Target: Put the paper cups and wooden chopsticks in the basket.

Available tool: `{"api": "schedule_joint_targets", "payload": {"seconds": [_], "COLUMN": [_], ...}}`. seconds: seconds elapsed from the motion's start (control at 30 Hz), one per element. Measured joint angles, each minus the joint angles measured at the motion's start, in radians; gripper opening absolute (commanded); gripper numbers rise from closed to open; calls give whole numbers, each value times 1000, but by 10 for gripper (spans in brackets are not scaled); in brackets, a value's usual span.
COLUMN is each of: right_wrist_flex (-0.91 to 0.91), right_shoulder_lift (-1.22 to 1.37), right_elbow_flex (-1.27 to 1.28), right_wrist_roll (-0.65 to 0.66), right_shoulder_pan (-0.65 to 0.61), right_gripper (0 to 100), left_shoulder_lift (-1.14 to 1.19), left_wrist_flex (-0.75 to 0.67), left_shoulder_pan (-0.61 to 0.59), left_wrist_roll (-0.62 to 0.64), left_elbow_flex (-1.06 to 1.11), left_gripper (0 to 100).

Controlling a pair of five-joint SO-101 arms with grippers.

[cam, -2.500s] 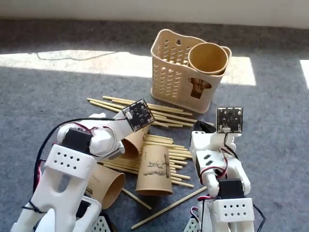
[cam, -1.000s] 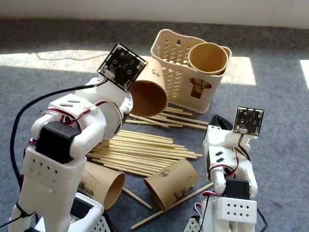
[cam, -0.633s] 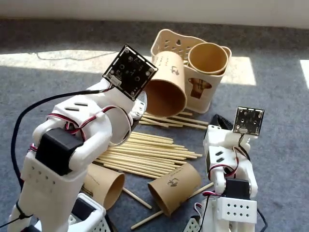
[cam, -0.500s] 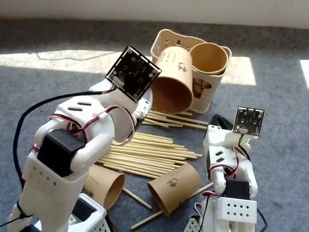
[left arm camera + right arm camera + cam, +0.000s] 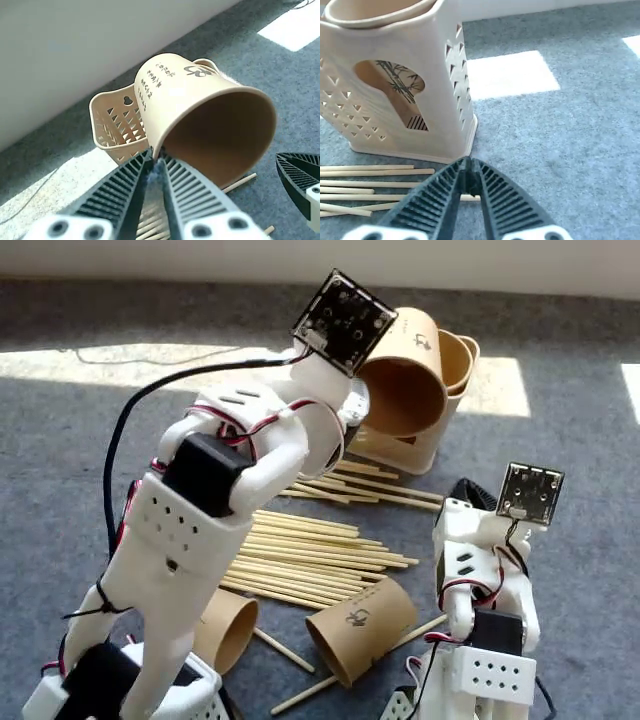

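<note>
Left wrist view shows me my left gripper (image 5: 155, 162) clamped on the rim of a tilted paper cup (image 5: 200, 115), the basket (image 5: 112, 125) just beyond it, while my right gripper (image 5: 468, 176) sits closed on nothing, basket ahead of its tips and wooden chopsticks (image 5: 370, 171) just beside them.

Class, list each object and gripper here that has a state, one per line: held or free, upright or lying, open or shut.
left gripper: shut on held cup's rim
held cup: in the air, tipped sideways by the basket
basket: upright, one cup inside
nested cup: upright in basket
near cup: lying on its side
far cup: lying on its side
chopsticks: loose on carpet
right gripper: shut, empty
</note>
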Motion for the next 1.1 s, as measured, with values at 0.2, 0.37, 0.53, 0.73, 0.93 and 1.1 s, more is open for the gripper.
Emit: {"api": "schedule_joint_targets", "payload": {"seconds": [0.2, 0.37, 0.53, 0.73, 0.93, 1.1], "right_wrist_flex": [-14, -20, -21, -21, -21, -21], "right_shoulder_lift": [0, 0, 0, 0, 0, 0], "right_elbow_flex": [2, 2, 2, 2, 2, 2], "right_wrist_roll": [-2, -6, -6, -6, -6, -6], "right_shoulder_pan": [3, 2, 2, 2, 2, 2], "right_gripper": [5, 5, 5, 5, 5, 5], "left_shoulder_lift": [149, 244, 288, 302, 308, 308], "left_wrist_flex": [0, 0, 0, 0, 0, -41], "left_shoulder_pan": [58, 57, 58, 57, 57, 35], "left_wrist_roll": [0, 0, 0, 0, 18, 77], "left_elbow_flex": [-141, -216, -242, -242, -242, -242], "left_gripper": [6, 6, 8, 121, 203, 204]}}
